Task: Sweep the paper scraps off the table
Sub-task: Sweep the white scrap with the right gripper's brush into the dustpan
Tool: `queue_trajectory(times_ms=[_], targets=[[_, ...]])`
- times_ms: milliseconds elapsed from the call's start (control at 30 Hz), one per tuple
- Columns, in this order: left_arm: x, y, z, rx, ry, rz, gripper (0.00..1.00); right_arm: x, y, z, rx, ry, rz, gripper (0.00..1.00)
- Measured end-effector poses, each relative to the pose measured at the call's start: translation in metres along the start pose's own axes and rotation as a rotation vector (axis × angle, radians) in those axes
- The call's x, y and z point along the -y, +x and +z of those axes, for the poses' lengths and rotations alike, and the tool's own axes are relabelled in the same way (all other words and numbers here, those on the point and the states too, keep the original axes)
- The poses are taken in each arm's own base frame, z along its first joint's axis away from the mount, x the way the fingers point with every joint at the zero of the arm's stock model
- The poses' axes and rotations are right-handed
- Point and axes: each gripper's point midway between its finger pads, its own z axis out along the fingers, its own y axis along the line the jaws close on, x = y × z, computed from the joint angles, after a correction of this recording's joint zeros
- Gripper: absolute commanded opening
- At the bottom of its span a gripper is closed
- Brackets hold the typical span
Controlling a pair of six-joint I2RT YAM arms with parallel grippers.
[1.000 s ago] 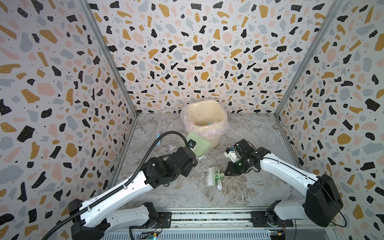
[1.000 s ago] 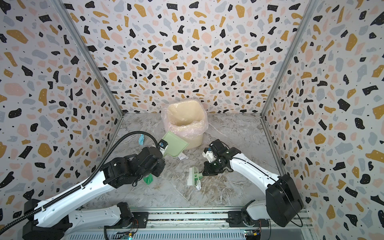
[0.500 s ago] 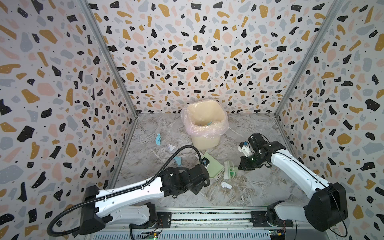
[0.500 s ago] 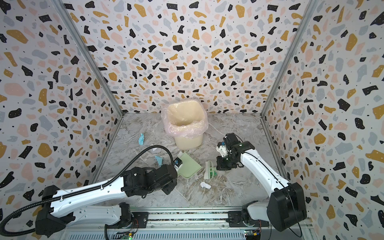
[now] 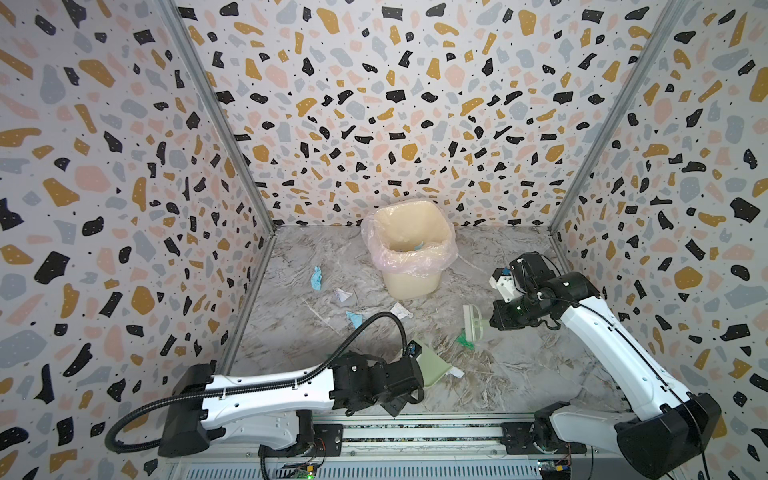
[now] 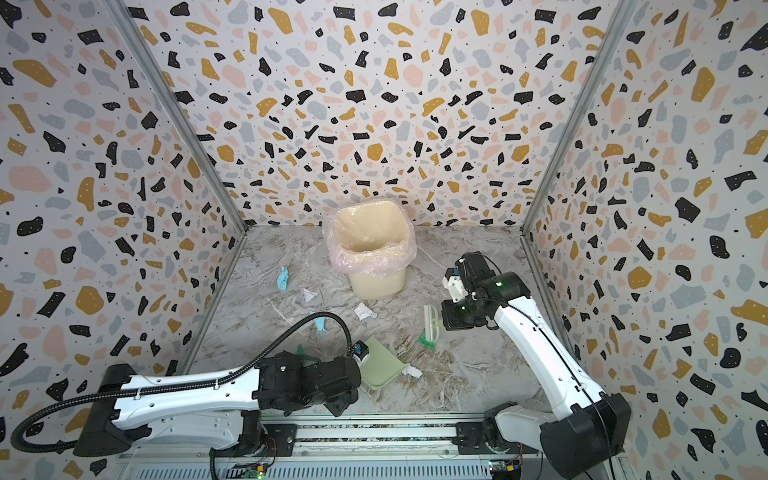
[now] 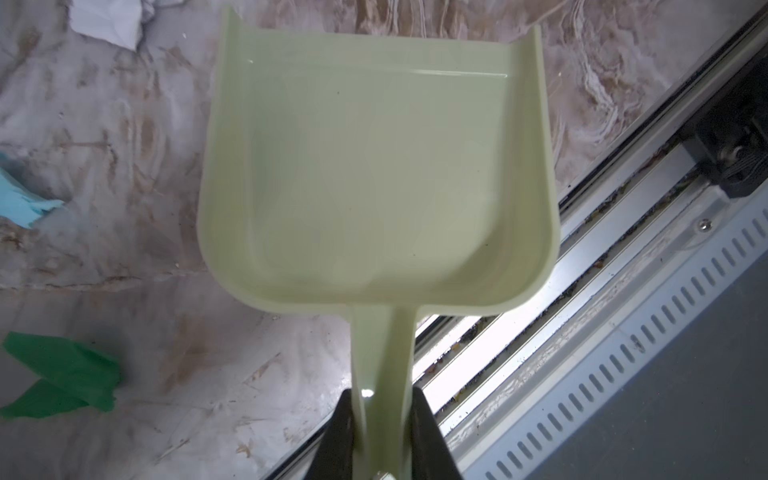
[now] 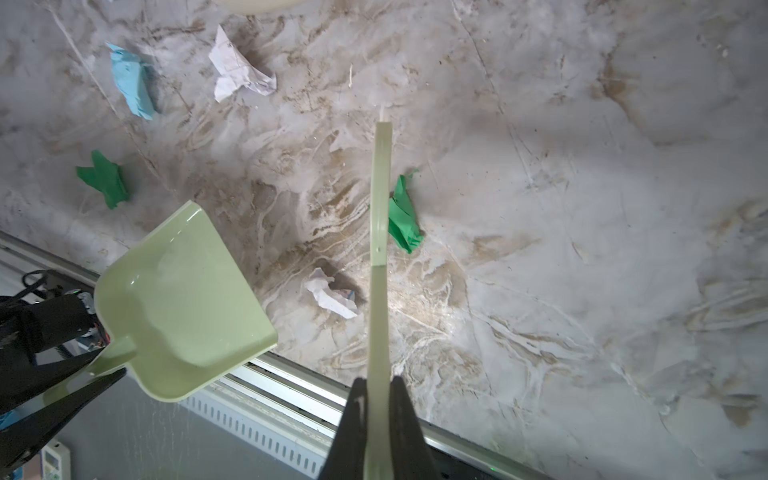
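Note:
Several paper scraps lie on the table [image 5: 519,365]: light blue [image 5: 316,277], white [image 5: 400,311] and green [image 5: 464,338] ones. Another white scrap [image 5: 456,371] lies just off the lip of the pale green dustpan [image 5: 430,365]. My left gripper [image 7: 382,399] is shut on the dustpan's handle, and the pan [image 7: 374,166] is empty, low over the front edge. My right gripper [image 8: 378,386] is shut on the brush [image 8: 380,208] handle. The brush [image 5: 471,322] stands beside the green scrap [image 8: 403,220].
A cream bin [image 5: 409,249] with a pink liner stands at the back middle and holds some bluish scraps. A metal rail [image 5: 415,432] runs along the table's front edge. Terrazzo walls close in the left, back and right sides.
My left arm has drawn the dustpan back from the bin to the front edge. My right arm has carried the brush to the right and farther back.

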Motion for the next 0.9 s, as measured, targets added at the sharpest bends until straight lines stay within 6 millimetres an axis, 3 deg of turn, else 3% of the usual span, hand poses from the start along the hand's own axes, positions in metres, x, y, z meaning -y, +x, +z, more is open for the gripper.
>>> queue_trajectory(times_ms=[233, 433, 900], targets=[[0.010, 0.022, 0.011, -0.067, 0.009, 0.027, 0.00, -0.007, 0.033, 0.000, -0.100, 0.091, -0.061, 0.00], [0.016, 0.033, 0.021, -0.113, -0.009, 0.072, 0.00, -0.016, 0.047, 0.004, -0.142, 0.115, -0.098, 0.00], [0.023, 0.029, 0.041, -0.105, -0.020, 0.147, 0.00, -0.021, 0.061, 0.028, -0.255, 0.179, -0.168, 0.00]])
